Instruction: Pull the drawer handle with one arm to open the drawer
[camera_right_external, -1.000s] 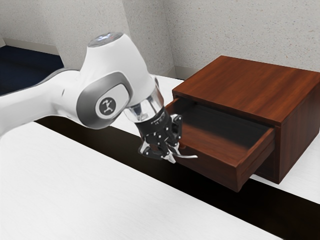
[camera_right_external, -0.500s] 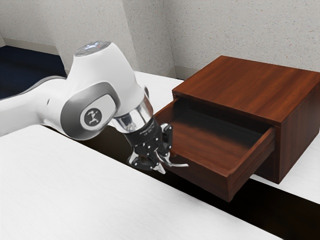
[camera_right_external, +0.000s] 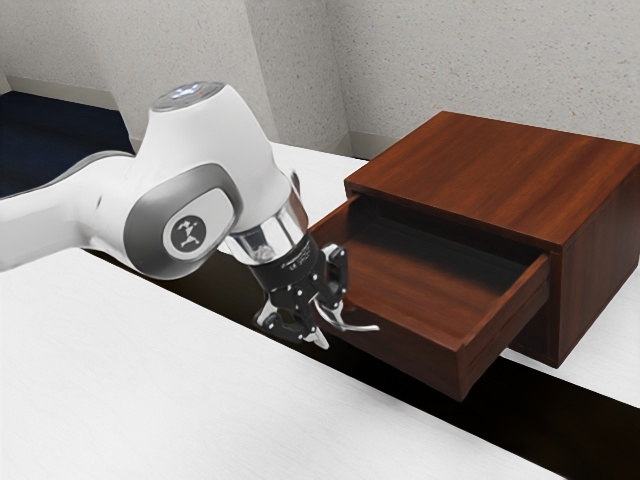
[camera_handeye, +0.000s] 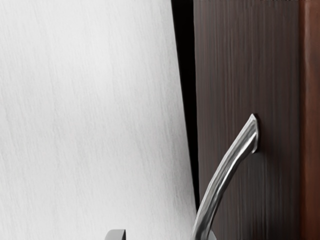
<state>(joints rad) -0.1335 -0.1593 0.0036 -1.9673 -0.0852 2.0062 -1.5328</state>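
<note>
Drawer handle (camera_right_external: 358, 326): silver, curved, fixed to the front panel of the drawer (camera_right_external: 430, 290), at the end toward the exterior view's left. In the wrist view, bends away from the dark wood front (camera_handeye: 225, 75) and runs down under the hand (camera_handeye: 225, 170). Drawer: stands well out of the brown wooden cabinet (camera_right_external: 500, 170), inside bare. Black gripper (camera_right_external: 322, 325): right at the handle, touching it. Whether clamped on the handle or only hooked against it, cannot tell. White arm (camera_right_external: 190, 210): comes in from the exterior view's left, wrist angled down to the drawer's front. Cabinet: sits on a white table (camera_right_external: 130, 380), with a dark strip (camera_right_external: 540, 420) across the top below the drawer.
</note>
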